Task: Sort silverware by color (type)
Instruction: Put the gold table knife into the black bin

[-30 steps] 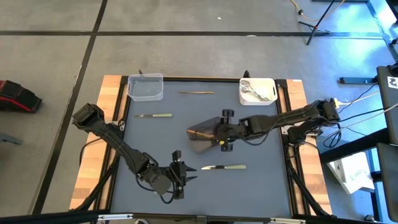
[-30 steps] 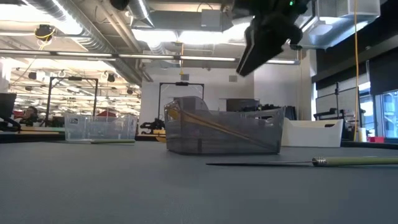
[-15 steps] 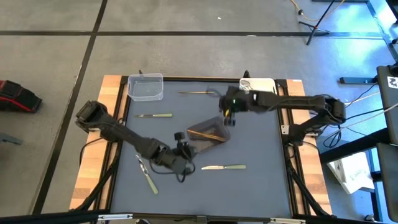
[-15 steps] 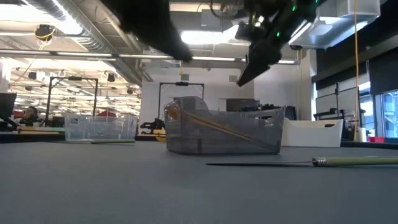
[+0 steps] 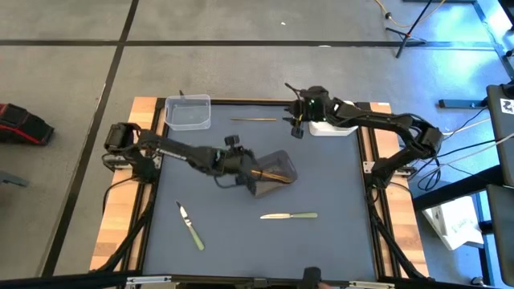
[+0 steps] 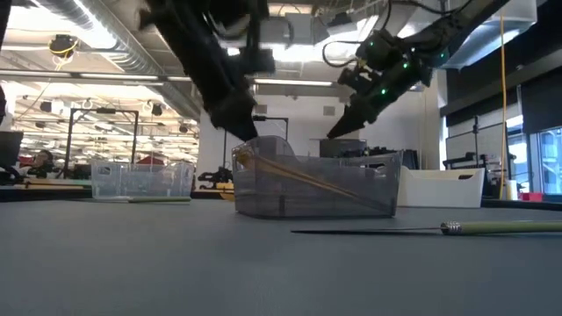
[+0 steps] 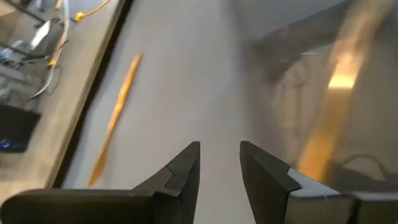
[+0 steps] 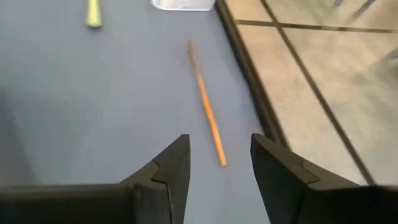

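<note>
Gold-coloured piece [image 5: 254, 120] lies loose near the table's far edge, just ahead of the right gripper [image 5: 295, 127], whose jaws stand open and empty: straddle its thin shaft squarely, then close.

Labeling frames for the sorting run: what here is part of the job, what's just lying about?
Job:
gold piece on mat
gold piece in grey tub
green knife, front left
green knife, front
grey tub
clear tub
white tub

Lying about:
black-and-red object on floor
</note>
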You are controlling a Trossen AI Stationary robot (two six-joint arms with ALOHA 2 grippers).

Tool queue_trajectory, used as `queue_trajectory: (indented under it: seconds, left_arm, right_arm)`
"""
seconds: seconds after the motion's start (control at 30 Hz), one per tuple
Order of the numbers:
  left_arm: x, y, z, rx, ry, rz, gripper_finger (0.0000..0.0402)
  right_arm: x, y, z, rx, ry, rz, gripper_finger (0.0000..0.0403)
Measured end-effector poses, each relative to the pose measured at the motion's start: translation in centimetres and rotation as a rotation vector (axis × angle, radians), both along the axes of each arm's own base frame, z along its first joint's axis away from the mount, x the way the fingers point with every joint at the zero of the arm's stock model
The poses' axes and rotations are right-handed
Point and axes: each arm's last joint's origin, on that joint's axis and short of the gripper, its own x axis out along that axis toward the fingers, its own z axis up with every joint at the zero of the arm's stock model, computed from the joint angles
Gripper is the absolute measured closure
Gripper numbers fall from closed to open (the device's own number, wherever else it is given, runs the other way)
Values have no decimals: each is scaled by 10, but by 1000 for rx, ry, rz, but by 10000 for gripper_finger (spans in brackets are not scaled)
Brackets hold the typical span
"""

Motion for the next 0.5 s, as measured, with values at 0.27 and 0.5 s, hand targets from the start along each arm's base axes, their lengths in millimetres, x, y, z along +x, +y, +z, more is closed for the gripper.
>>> queue_trajectory:
  seconds: [0.27,0.5]
  left_arm:
    - [-2,69,8,-93,-103,-89,292]
    - [-13,128,31,11,-213,-95,292]
  right_arm:
    - [3,-28,-20,-73,1,-23,249]
    - [6,-38,-24,-132,-32,-37,249]
